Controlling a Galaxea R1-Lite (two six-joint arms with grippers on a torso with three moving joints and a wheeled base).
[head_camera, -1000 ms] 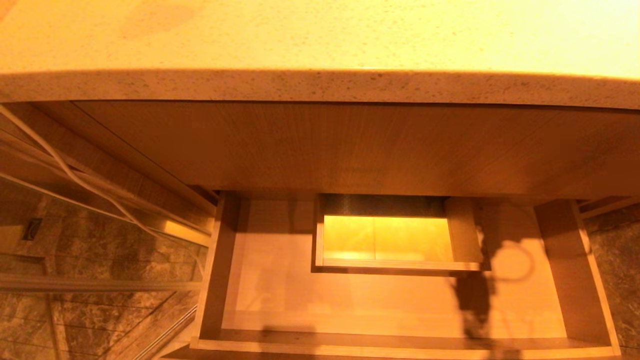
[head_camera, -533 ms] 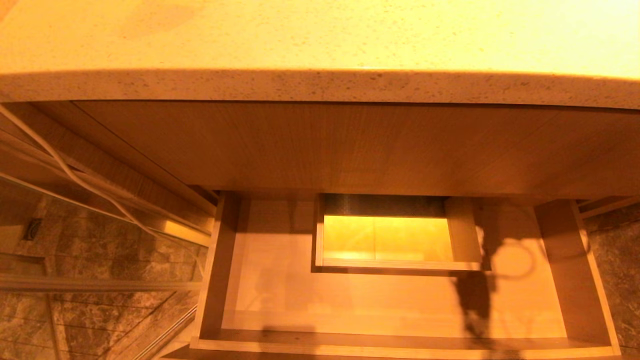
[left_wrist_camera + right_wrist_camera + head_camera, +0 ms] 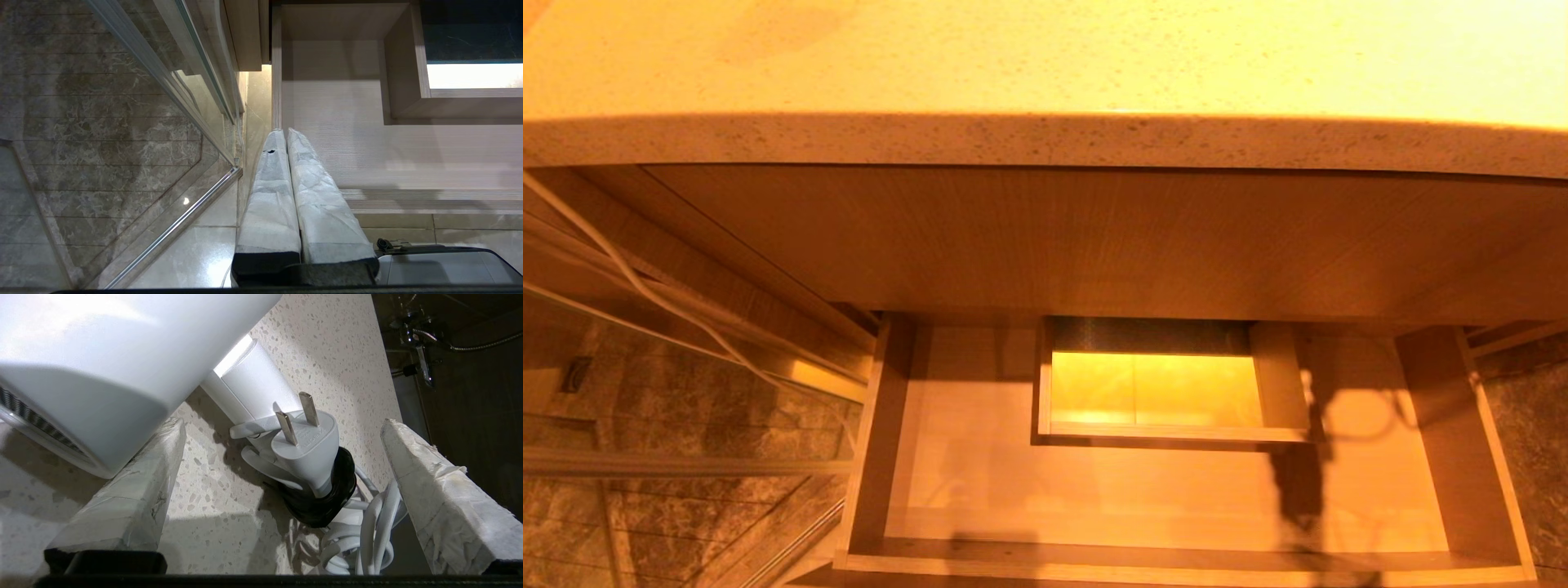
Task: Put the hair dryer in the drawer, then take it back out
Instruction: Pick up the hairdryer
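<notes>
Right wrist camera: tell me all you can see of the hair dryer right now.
The hair dryer is white, smooth plastic by its look, and lies on the speckled countertop. A ribbed grille shows at one end of its barrel. Its handle points away, with the white cord bundled in a black strap and a grey two-pin plug on top. The right gripper is open, one finger against the barrel.

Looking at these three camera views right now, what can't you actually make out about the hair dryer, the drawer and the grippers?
- Hair dryer: right wrist view cuts off most of its body; the head view misses it entirely.
- Right gripper: open beside the dryer on the speckled counter; contact with the dryer unclear.
- Drawer: its front lies below the head view's edge.
- Left gripper: shut, absent from the head view.
</notes>
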